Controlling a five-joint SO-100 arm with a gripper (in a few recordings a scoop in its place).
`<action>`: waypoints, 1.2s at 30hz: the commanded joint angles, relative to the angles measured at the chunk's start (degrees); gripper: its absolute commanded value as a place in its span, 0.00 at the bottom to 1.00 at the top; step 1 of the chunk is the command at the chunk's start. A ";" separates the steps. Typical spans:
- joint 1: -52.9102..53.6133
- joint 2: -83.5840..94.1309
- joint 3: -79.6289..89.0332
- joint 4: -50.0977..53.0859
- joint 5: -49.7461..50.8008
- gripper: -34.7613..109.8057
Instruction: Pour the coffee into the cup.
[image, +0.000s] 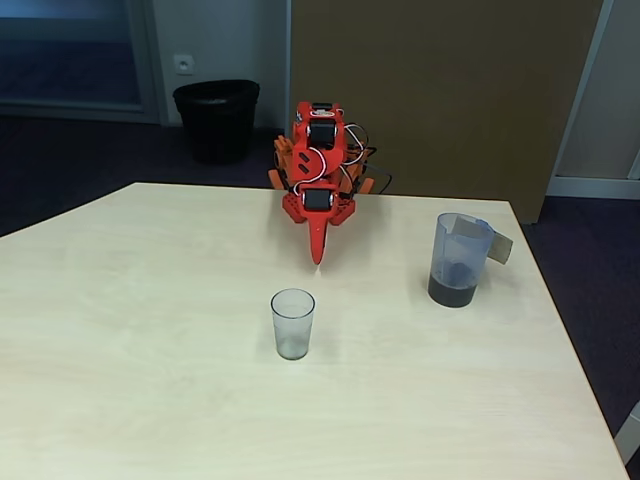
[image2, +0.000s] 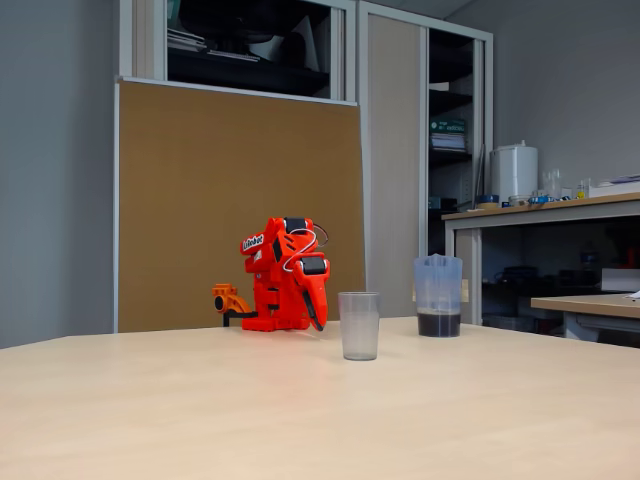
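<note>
One red arm sits folded at the far edge of the tabletop (image: 150, 330), its claw (image: 318, 250) pointing down toward the surface with the tip just above the wood. In both fixed views the fingers look pressed together into a single point, with nothing between them; in the side-on fixed view the claw (image2: 316, 318) hangs in front of the arm's base, again holding nothing.

Nearest the claw, a little in front of it toward the camera, stands the cup (image: 292, 323), upright on the tabletop and apart from the arm. It looks empty, clear greyish plastic. In the lower fixed view the cup (image2: 359, 325) stands just right of the claw.

Further to the right in the higher fixed view stands the pitcher (image: 458, 259), upright, well apart from both cup and arm, near the right edge of the tabletop. Its taped handle sticks out to the right. The coffee (image: 452, 292) lies in a dark layer at its bottom. In the lower view the pitcher (image2: 438, 295) stands right of the cup, the coffee (image2: 438, 324) filling its lowest part.

Behind the tabletop stands a brown board (image: 440, 90), and a black bin (image: 216, 118) sits on the floor at left.
</note>
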 joint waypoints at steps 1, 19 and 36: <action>-0.53 0.62 0.35 0.79 0.09 0.24; -0.53 0.62 0.35 0.79 0.09 0.24; -0.88 0.70 0.35 0.79 1.41 0.24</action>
